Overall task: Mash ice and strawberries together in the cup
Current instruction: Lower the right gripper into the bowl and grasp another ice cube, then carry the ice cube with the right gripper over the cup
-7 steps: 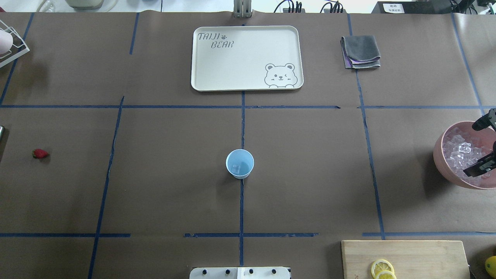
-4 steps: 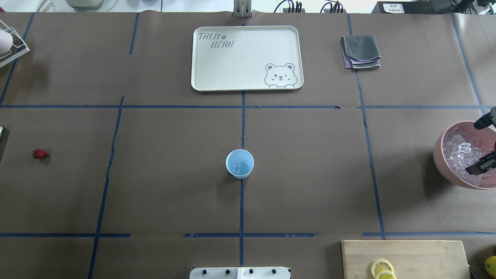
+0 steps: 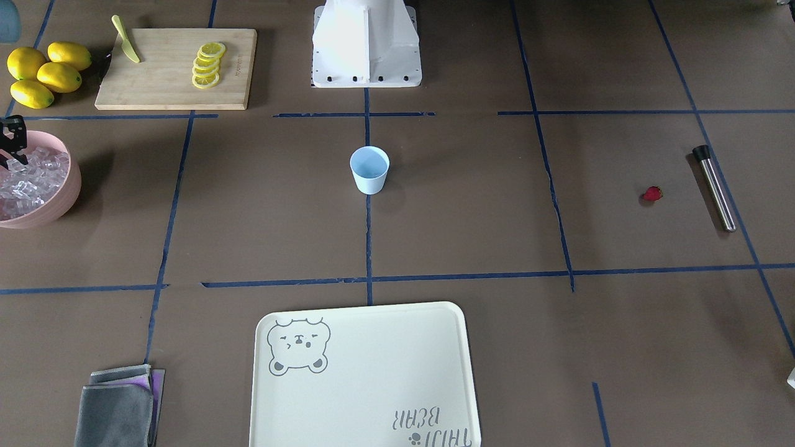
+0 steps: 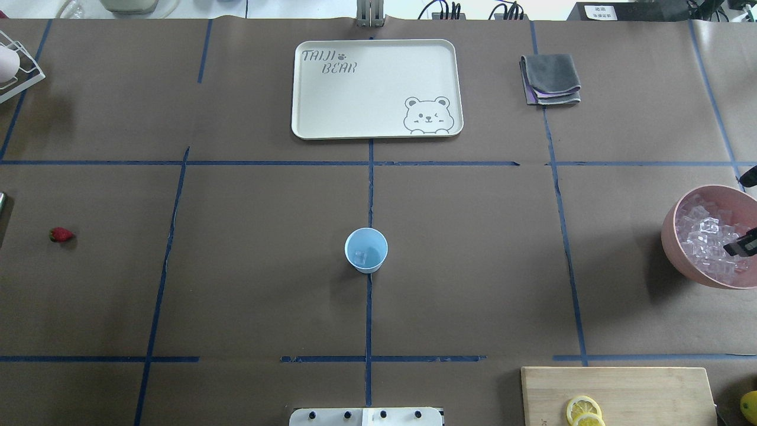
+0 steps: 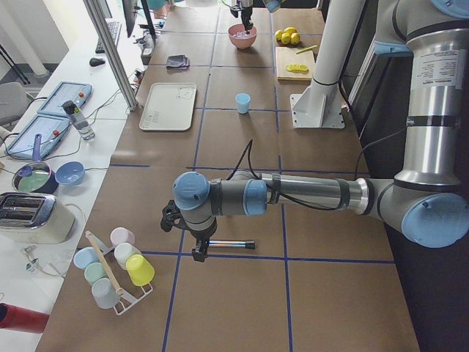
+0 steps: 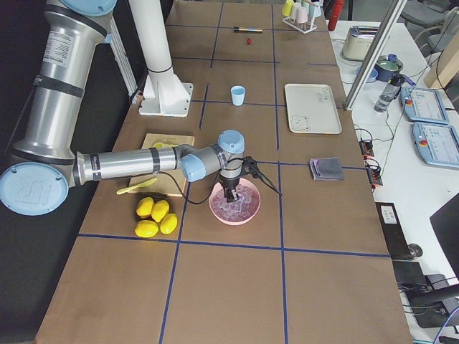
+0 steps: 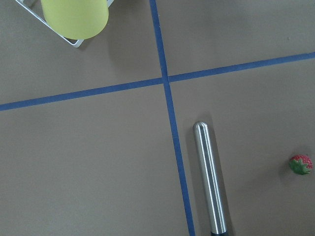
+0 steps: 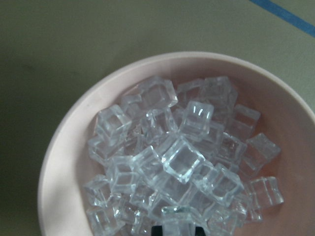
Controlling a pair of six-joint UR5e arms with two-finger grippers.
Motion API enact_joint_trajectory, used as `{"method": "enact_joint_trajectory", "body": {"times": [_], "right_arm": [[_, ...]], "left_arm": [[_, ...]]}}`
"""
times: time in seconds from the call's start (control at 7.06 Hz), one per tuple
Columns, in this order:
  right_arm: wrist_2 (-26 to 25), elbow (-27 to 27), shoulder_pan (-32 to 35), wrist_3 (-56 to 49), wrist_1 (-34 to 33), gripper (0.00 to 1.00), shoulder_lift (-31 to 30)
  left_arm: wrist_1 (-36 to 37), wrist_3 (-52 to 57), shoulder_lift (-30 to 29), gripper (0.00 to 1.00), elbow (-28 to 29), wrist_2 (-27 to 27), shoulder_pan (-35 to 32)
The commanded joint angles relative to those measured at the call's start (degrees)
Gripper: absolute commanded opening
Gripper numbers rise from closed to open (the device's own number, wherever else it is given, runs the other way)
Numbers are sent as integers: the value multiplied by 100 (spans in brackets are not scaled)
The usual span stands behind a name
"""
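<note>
Brown paper covers the tabletop (image 4: 266, 284), gridded in blue tape.

Overhead: the cup (image 4: 366, 249) is upright at dead centre, with something small and clear at its bottom, likely one cube. My right hand (image 4: 740, 213) is at the far right edge above the pink bowl (image 4: 668, 236). Two dark finger parts show across the heap of ice (image 4: 707, 239), nearly closed, so I read it as holding something, likely a cube. The strawberry (image 4: 61, 235) lies alone at the far left, well apart from the cup.

Front-facing: same layout, mirrored. A steel muddler (image 3: 714, 186) lies near the strawberry, further out. Its long axis runs roughly toward and away from the robot base, black end nearer the base.

Left side: the left hand (image 5: 198, 255) points down by one end of the muddler. Clenched or released, I cannot tell, but it isn't touching the muddler.

Right side: the near arm's wrist is above the bowl, hand aimed down into it.

Left wrist: the muddler and strawberry lie below, no fingers in view.

Right wrist: ice fills part of the frame, directly beneath.

Judgement: the next move is a lift, since the right hand likely holds a cube already. The cup is well off toward centre, on the robot's left of the bowl. The right arm is nearer the ice; the left is nearer the strawberry and muddler.
</note>
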Motion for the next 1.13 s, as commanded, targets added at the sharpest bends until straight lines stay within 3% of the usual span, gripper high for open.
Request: {"method": "enact_joint_trajectory", "body": {"times": [0.0,0.14,0.42,0.57,0.85,0.99], "right_arm": [[359,752,371,-19,-761,0,2],[359,1061,389,-10,-1279,0,124],[342,1056,67,165,-2334,0,1463],[272,986,-449,871,-2731,0,2270],[10,714,-1364,2409,-2796,0,3407],[-427,434,-1917,3121,-2831,0,4073]], "left_arm": [[0,0,0,100,4,0,0],[0,0,0,100,21,0,0],[0,9,0,100,65,0,0],[0,9,0,100,65,0,0],[0,17,0,100,74,0,0],[0,17,0,100,74,0,0]]}}
